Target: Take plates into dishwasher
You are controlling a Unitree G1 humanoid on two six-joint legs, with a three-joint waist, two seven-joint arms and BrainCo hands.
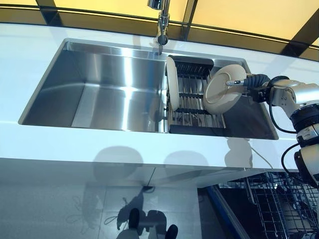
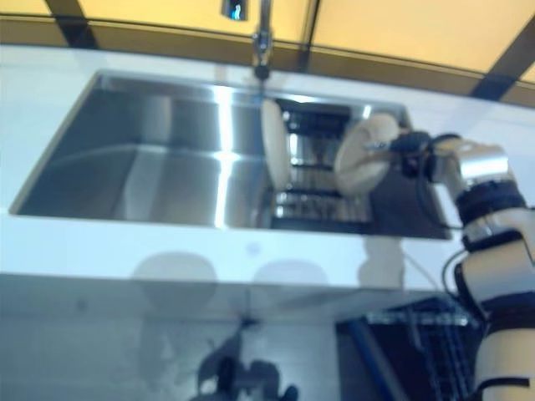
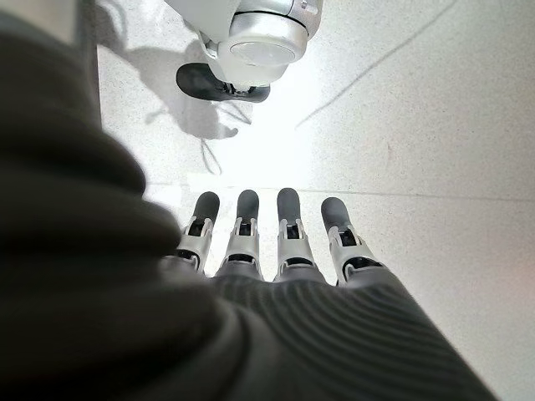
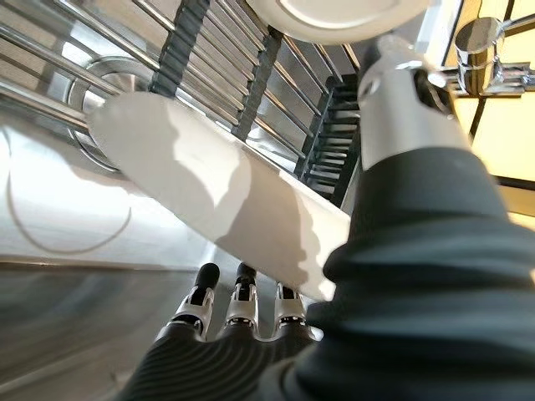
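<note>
Two cream plates show in the right part of the steel sink point(image 1: 99, 89), where a dark drying rack point(image 1: 192, 107) of metal bars sits. One plate, the upright plate point(image 1: 172, 82), stands on edge at the rack's left end, close to the divider between the sink's wide left basin and the rack side. The other, the right plate point(image 1: 223, 89), is tilted over the rack's right part with its underside and foot ring turned toward the camera, and it is between the open fingers of the right robot hand point(image 1: 249, 82), which comes in from the right. In the right wrist view the thumb point(image 4: 401, 92) lies across one face of the right plate while the fingers point(image 4: 242, 301) lie behind the other face, so the plate's rim is between them, not yet pinched. The faucet point(image 1: 160, 20) rises at the back edge of the sink, above the divider. The white bench point(image 1: 149, 144) surrounds the sink, and below its front edge, at the lower right, the wire basket of the open dishwasher point(image 1: 279, 204) shows; no plate can be seen in it. The left robot hand point(image 3: 276, 251) appears only in its own wrist view, hanging over the pale floor point(image 3: 435, 125) with its fingers straight and holding nothing.
</note>
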